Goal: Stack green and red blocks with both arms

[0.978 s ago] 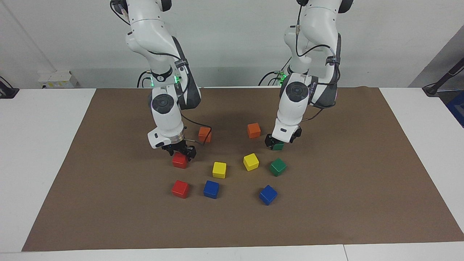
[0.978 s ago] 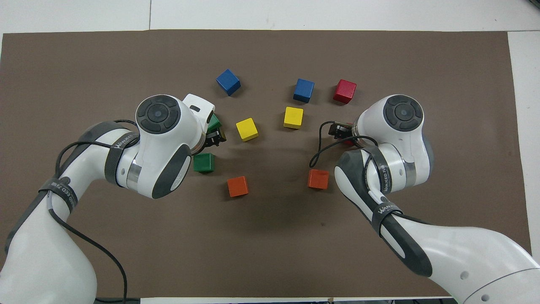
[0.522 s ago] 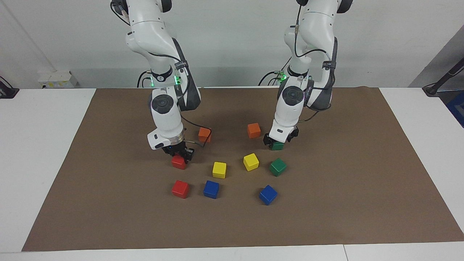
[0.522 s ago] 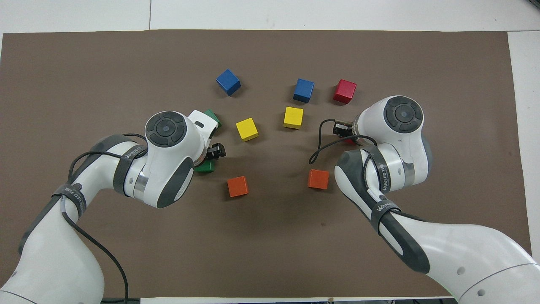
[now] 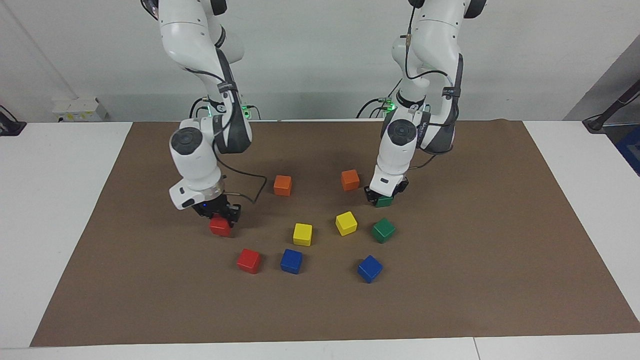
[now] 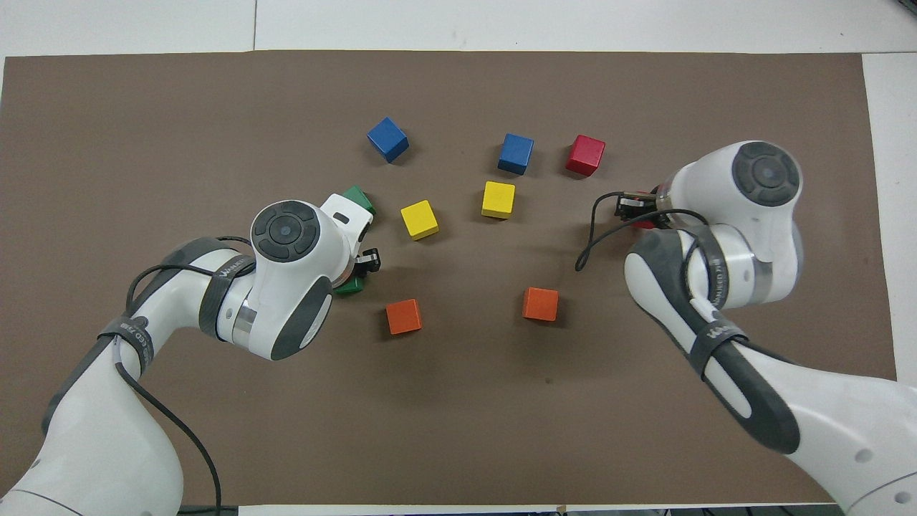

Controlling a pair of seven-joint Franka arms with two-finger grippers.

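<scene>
My right gripper [image 5: 220, 219] is shut on a red block [image 5: 220, 226] and holds it low over the brown mat, toward the right arm's end. In the overhead view the right gripper [image 6: 640, 213] and wrist hide nearly all of that red block [image 6: 646, 223]. A second red block [image 5: 248, 260] [image 6: 586, 155] lies farther from the robots. My left gripper [image 5: 382, 196] [image 6: 356, 274] is down on a green block [image 5: 384, 201] [image 6: 349, 287] that rests on the mat, and is closing on it. The other green block [image 5: 383, 230] [image 6: 356, 197] lies just farther out.
Two orange cubes [image 5: 282, 185] [image 5: 350, 179] lie nearest the robots between the arms. Farther out are two yellow cubes [image 5: 302, 234] [image 5: 346, 223] and two blue cubes [image 5: 291, 260] [image 5: 369, 268]. The brown mat [image 5: 475, 280] covers the white table.
My right gripper closed on the red block and carried it sideways toward the right arm's end. My left gripper drew back over the nearer green block, came down and began to close on it.
</scene>
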